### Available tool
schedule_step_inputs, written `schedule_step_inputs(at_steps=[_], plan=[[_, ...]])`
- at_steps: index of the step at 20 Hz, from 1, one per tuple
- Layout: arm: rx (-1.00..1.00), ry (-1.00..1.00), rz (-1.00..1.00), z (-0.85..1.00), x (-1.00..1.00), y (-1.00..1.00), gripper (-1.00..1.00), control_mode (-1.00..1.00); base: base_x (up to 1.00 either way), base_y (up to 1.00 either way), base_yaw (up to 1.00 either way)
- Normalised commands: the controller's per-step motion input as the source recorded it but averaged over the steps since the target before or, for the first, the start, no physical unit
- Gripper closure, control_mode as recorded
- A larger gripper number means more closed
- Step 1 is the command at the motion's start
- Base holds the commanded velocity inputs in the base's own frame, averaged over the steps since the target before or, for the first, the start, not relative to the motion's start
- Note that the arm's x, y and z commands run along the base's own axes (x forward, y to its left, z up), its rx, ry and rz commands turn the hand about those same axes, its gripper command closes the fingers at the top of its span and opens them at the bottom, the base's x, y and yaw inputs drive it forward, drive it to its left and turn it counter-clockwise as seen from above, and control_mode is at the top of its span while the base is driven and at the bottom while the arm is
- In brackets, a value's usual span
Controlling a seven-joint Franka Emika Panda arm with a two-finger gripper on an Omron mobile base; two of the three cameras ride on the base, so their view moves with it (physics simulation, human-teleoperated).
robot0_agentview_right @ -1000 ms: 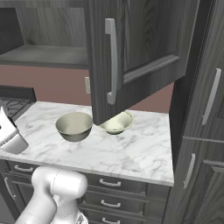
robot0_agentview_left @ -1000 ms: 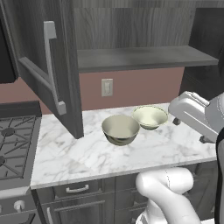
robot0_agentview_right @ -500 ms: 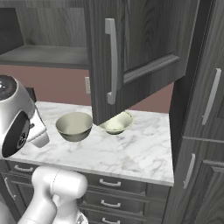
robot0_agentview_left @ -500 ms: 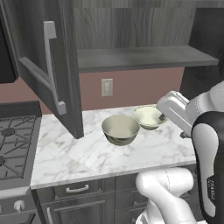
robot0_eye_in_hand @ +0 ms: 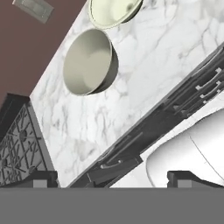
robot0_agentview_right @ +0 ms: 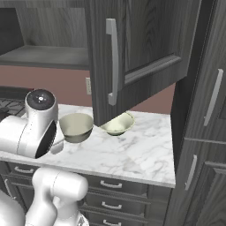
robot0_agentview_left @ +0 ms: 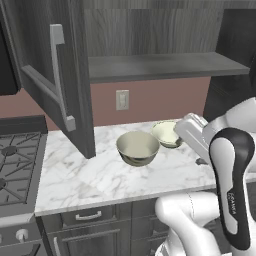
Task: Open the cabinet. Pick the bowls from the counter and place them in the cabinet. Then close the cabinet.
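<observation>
The cabinet stands open, its left door (robot0_agentview_left: 60, 75) and right door (robot0_agentview_right: 132, 48) both swung out over the counter (robot0_agentview_left: 100, 175), with a bare grey shelf (robot0_agentview_left: 165, 65) inside. The larger bowl (robot0_agentview_left: 137, 147) (robot0_agentview_right: 76, 126) sits mid-counter. The shallower bowl (robot0_agentview_left: 167, 133) lies just behind and to its right, partly hidden by the right door in the right base view. In the hand view my gripper (robot0_eye_in_hand: 112, 179) is open and holds nothing. It hangs above the counter's front edge, short of the larger bowl (robot0_eye_in_hand: 89, 63) and the shallower bowl (robot0_eye_in_hand: 113, 11).
A black gas stove (robot0_agentview_left: 15, 170) borders the counter on the left. Low drawer cabinets (robot0_agentview_right: 114, 185) run under the slab, and a tall dark cabinet (robot0_agentview_right: 207, 110) closes the right end. An outlet (robot0_agentview_left: 122, 99) sits on the red-brown wall behind the bowls.
My arm has reached forward, bringing the hand toward the bowls but still short of them. Bowls and doors have not moved.
</observation>
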Motion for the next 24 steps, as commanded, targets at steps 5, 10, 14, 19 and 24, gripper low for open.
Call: schedule_step_inputs(at_steps=[5, 10, 14, 19, 24], plan=[[0.0, 0.0, 0.0, -0.45, 0.36, 0.0, -1.0, -1.0, 0.0, 0.0, 0.0], [0.0, -0.02, -0.01, -0.31, 0.43, 0.0, -1.0, -1.0, 0.0, 0.0, 0.0], [0.0, 0.0, -0.02, -0.35, 0.49, 0.0, -1.0, -1.0, 0.0, 0.0, 0.0], [0.0, 0.04, -0.04, -0.5, 0.51, 0.0, -1.0, -1.0, 0.0, 0.0, 0.0], [0.0, 0.03, -0.04, -0.44, 0.5, 0.0, -1.0, -1.0, 0.0, 0.0, 0.0]])
